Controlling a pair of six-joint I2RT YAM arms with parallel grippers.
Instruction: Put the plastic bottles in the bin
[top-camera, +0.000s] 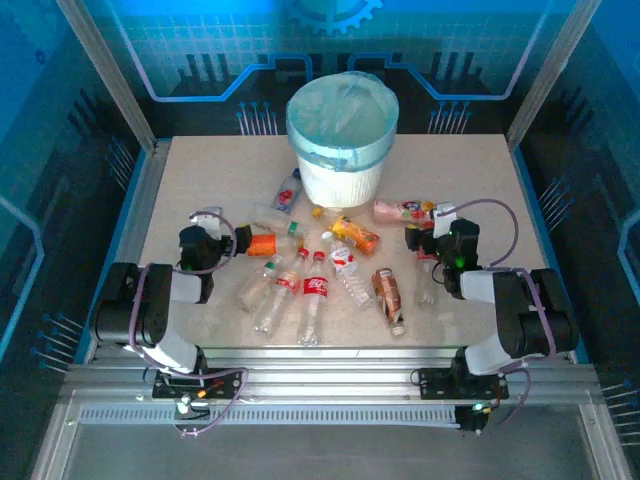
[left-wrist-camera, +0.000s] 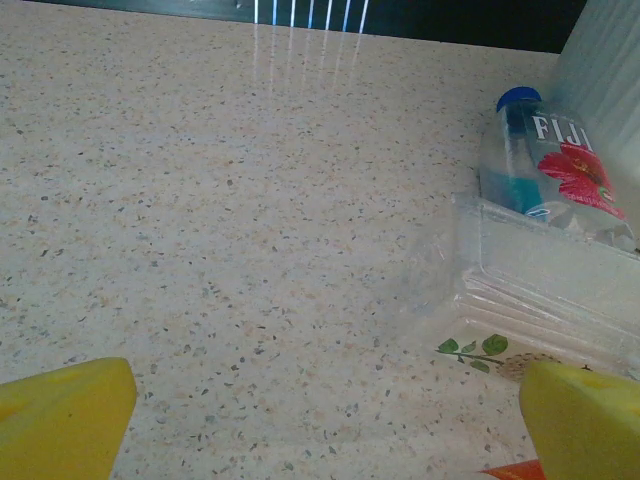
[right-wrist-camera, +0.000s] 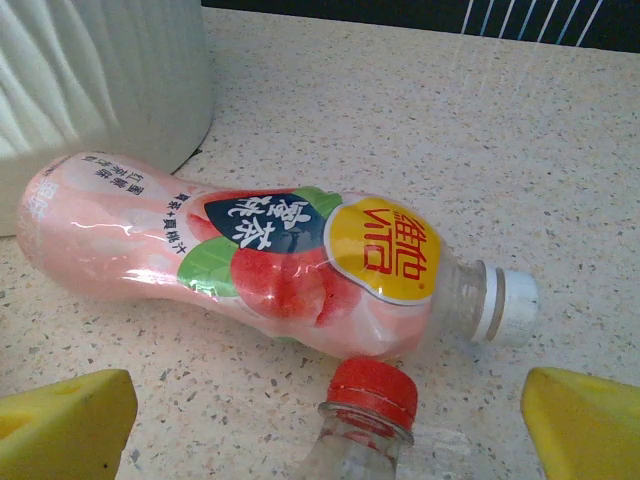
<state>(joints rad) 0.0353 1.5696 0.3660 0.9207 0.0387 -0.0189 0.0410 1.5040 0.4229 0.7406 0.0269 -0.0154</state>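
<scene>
Plastic bottles (top-camera: 316, 290) strewn flat across the speckled table (top-camera: 200, 180), in a loose band between the two arms and in front of the bin (top-camera: 342, 178). Bin upright at the far middle of the table, white and ribbed, pale blue liner (top-camera: 340, 110) folded over the rim.

Left gripper (top-camera: 243, 238) low over the table at the left end of the band, yellow fingers (left-wrist-camera: 60, 415) spread wide, released, just beside an orange-labelled bottle (top-camera: 262, 243). Right gripper (top-camera: 416, 238) low at the right end, likewise released, fingers well apart.

Just ahead of the right gripper, a pink peach-label bottle (right-wrist-camera: 250, 250) on its side, white cap to the right, base end just beside the bin wall. Nearer, the red cap (right-wrist-camera: 372, 385) of a clear bottle between the open fingers, touching neither.

On the left side, a blue-capped Fiji bottle (left-wrist-camera: 545, 160) lying just behind a squashed clear bottle (left-wrist-camera: 540, 270), near the bin.
</scene>
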